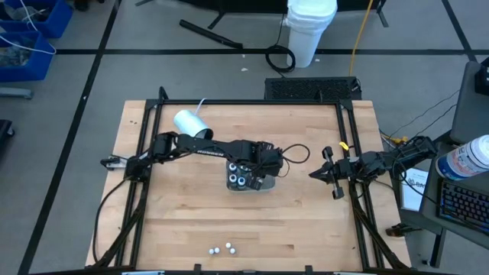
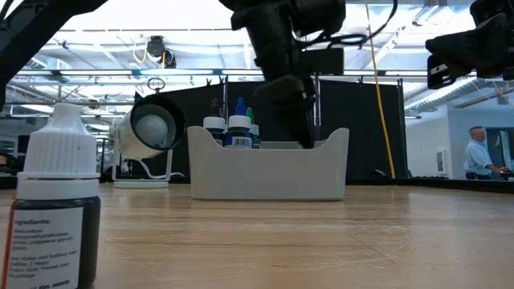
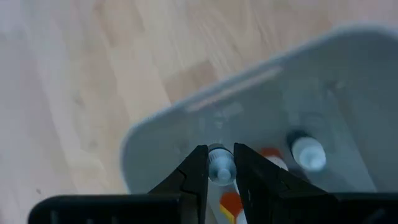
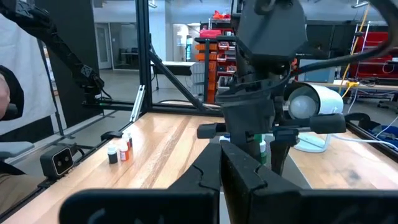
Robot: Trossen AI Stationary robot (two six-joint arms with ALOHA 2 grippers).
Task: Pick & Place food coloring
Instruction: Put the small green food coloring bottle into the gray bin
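Now the left pincer [image 3: 221,167], clamped on a food coloring bottle [image 3: 219,168], hangs inside the grey tray [image 3: 161,134]; next: release. The right pincer [image 1: 324,173] waits, closed.

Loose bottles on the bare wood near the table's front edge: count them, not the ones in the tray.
4, near the front edge: two side by side at left, and two close together at right. None looks hidden there; the tray holds others.
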